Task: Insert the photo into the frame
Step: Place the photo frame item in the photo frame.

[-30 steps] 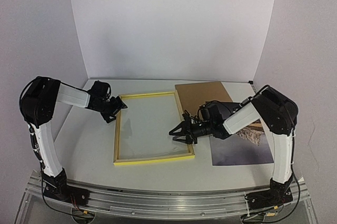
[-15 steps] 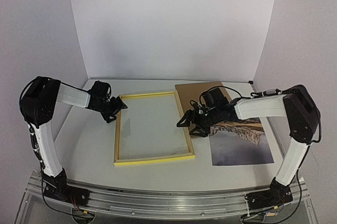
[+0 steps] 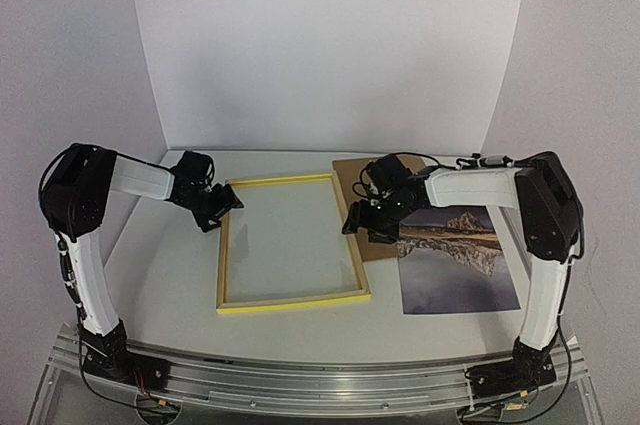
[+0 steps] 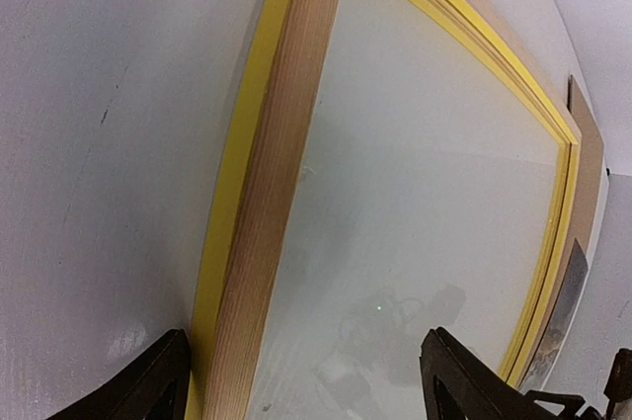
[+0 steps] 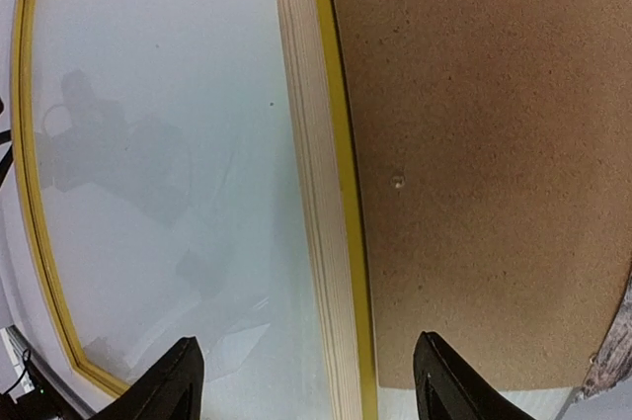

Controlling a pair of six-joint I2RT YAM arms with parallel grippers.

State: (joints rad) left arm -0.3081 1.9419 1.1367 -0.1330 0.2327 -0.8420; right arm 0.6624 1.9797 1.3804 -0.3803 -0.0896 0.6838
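Observation:
The frame [image 3: 290, 301] with thin yellow edges and a clear pane lies flat in the middle of the table. The photo [image 3: 455, 260], a snowy mountain mirrored in a lake, lies picture up to the frame's right. My left gripper [image 3: 222, 207] is open at the frame's far left corner, its jaws astride the left edge [image 4: 267, 203]. My right gripper [image 3: 362, 227] is open over the frame's right edge [image 5: 321, 193], its jaws astride that edge and the brown board's margin. Both grippers are empty.
A brown backing board [image 3: 385, 185] lies behind the photo, touching the frame's right side; it also shows in the right wrist view [image 5: 474, 143]. White walls close in the back and both sides.
My right gripper has drawn back from the frame's near right corner, along the right edge toward the far side. The mountain part of the photo is now uncovered. The left arm has stayed put.

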